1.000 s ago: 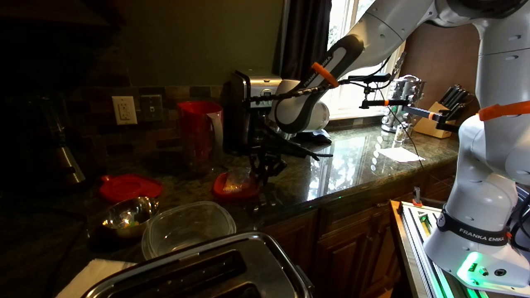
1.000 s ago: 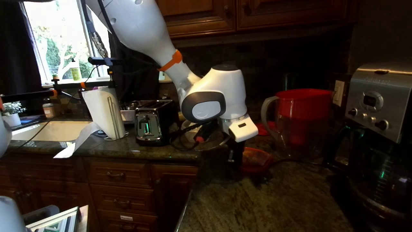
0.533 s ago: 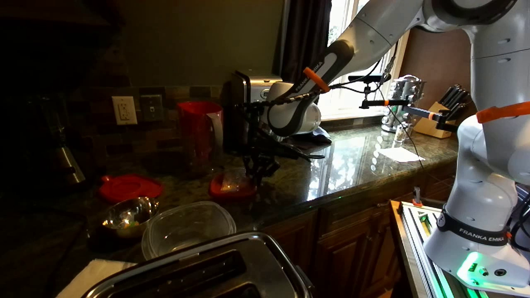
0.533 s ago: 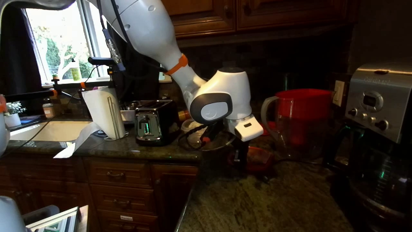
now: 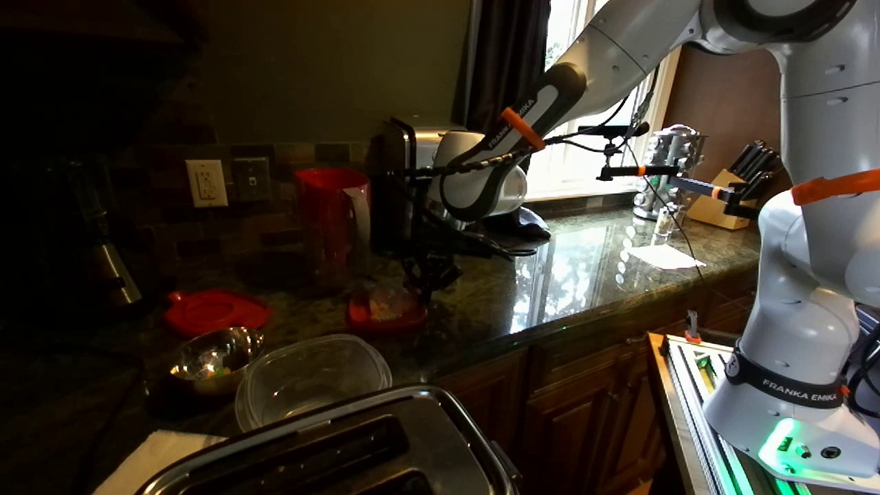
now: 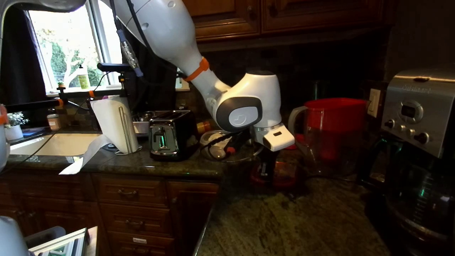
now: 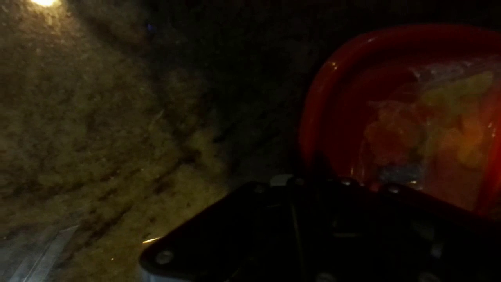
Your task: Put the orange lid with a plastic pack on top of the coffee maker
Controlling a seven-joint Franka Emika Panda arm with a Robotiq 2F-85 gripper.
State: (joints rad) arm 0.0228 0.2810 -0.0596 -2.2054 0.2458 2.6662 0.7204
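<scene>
The orange lid [image 7: 340,109] sits on the worktop [image 6: 284,220] right at the hand [image 7: 325,182], one stretch of its edge running in beneath the fingertips in the wrist view. The hand points down and is closed — whether the rim is pinched between its tips cannot be told, since they hide that spot. Inside the lid, just off the hand's tips, lies the plastic pack [image 7: 430,125], clear and crinkled, with yellow and orange-red contents showing through. In an exterior view the red pitcher [image 6: 336,117] stands near the hand, to its right and just past the lid, its pale handle toward the hand; the coffee maker [image 6: 435,121] is farther out on that same side, well apart from the hand. In an exterior view a round red lid [image 5: 216,313] lies well to the left of the hand, and a shiny metal bowl [image 5: 240,344] and a clear plastic container [image 5: 316,371] — side by side — are lower left of it, nearer the viewer, with the toaster [image 5: 426,440] nearest of all.
</scene>
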